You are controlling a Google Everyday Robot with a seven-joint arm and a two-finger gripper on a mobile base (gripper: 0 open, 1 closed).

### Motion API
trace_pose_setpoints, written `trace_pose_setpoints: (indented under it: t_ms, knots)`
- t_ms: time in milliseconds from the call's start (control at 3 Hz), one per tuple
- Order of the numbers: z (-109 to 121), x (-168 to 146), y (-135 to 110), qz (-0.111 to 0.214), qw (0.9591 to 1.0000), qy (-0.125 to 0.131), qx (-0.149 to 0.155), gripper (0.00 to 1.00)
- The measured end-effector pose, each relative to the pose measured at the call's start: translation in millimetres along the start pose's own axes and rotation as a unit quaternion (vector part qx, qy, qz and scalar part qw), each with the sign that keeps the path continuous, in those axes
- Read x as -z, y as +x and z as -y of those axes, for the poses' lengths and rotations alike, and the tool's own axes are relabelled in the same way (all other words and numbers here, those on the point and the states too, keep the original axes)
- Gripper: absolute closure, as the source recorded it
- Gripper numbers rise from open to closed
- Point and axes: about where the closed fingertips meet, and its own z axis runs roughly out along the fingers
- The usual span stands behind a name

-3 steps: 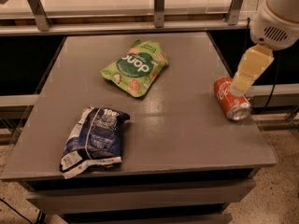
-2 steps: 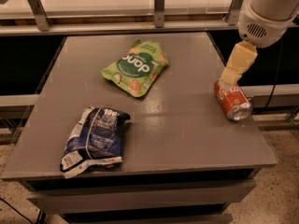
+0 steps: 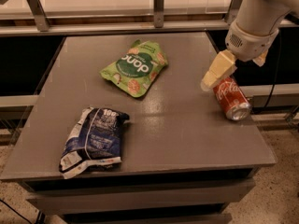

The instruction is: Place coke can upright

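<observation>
The coke can (image 3: 232, 100) is red with white script and lies on its side near the right edge of the grey table (image 3: 177, 134), its silver end facing the front. My gripper (image 3: 235, 73) hangs just above the can's far end. It is open and holds nothing. One cream finger (image 3: 218, 71) reaches down on the can's left side. Only a small part of the other finger shows behind the white wrist on the right.
A green snack bag (image 3: 135, 66) lies at the middle back of the table. A dark blue snack bag (image 3: 93, 140) lies at the front left. A railing and shelf (image 3: 140, 13) run behind the table. The can is close to the table's right edge.
My gripper has moved left and down until it stands over the far end of the can. The can and both bags have not moved.
</observation>
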Motion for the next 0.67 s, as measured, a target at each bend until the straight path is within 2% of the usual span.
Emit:
trace_pose_setpoints:
  t_ms: [333, 667]
  knots:
    - [-11.8, -11.2, -2.6, 0.016, 0.9958, -0.020, -0.088, 0.00]
    - [-17.9, -25.0, -4.5, 0.012, 0.9841, -0.027, -0.175, 0.00]
